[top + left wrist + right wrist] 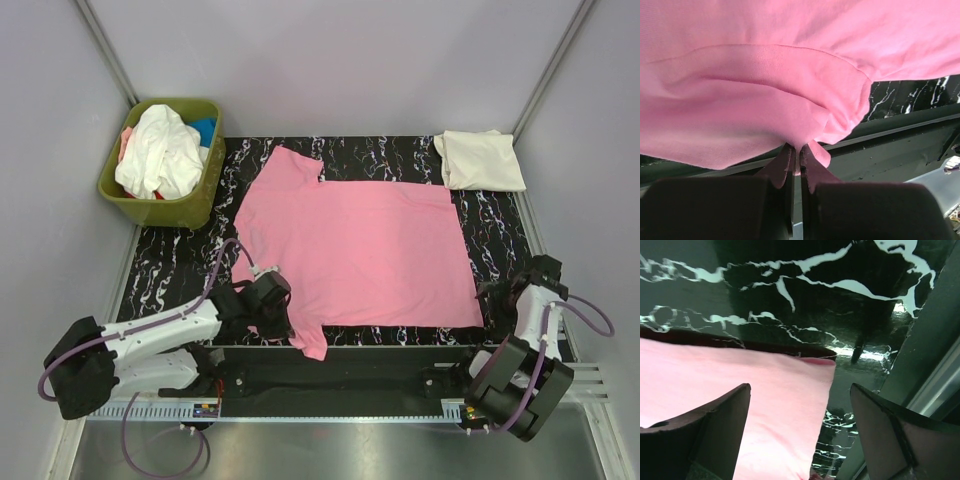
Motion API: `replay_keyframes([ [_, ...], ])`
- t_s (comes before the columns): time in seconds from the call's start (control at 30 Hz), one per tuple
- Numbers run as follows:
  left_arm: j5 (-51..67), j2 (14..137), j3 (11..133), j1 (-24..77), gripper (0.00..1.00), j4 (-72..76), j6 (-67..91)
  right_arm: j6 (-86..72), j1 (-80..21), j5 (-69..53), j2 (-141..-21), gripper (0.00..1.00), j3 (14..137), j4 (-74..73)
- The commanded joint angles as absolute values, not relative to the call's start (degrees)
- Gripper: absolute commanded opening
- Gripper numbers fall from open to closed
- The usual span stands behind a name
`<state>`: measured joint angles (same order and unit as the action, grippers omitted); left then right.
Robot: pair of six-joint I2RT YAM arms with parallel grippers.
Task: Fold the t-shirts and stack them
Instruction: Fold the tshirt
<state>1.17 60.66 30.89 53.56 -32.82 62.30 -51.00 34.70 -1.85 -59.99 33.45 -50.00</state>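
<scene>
One bin (170, 208) is present. Inside the bin, one white shirt (160, 150) and one blue shirt (205, 130) are counted. Right of the bin, one pink shirt (370, 250) and one cream shirt (480, 160) are counted.

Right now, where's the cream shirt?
Top view: the cream shirt lies folded at the far right corner of the table, just past the pink shirt, opposite the green bin at far left.

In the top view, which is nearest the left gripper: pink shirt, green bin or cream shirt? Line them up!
1. Pink shirt: pinched in the left gripper.
2. Green bin: far-left corner.
3. Cream shirt: far-right corner.
</scene>
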Motion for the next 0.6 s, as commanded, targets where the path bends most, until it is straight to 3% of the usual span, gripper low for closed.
replay_keyframes([
  [0.0,2.9,61.8,30.7,53.3,0.03,-29.3,61.0,-49.0,35.0,-5.8,-60.6,0.87,30.8,-46.2],
  [0.27,2.5,61.8,30.2,52.9,0.03,-29.3,61.1,-47.4,34.9,-4.7,-60.6,0.83,30.8,-44.6],
  [0.43,2.0,61.3,29.9,52.6,0.03,-30.0,61.0,-46.8,35.0,-5.6,-62.7,0.65,30.7,-40.8],
  [0.57,1.7,60.3,29.7,52.4,0.03,-30.8,60.9,-45.6,35.0,-10.8,-69.7,0.63,30.1,-37.9],
])
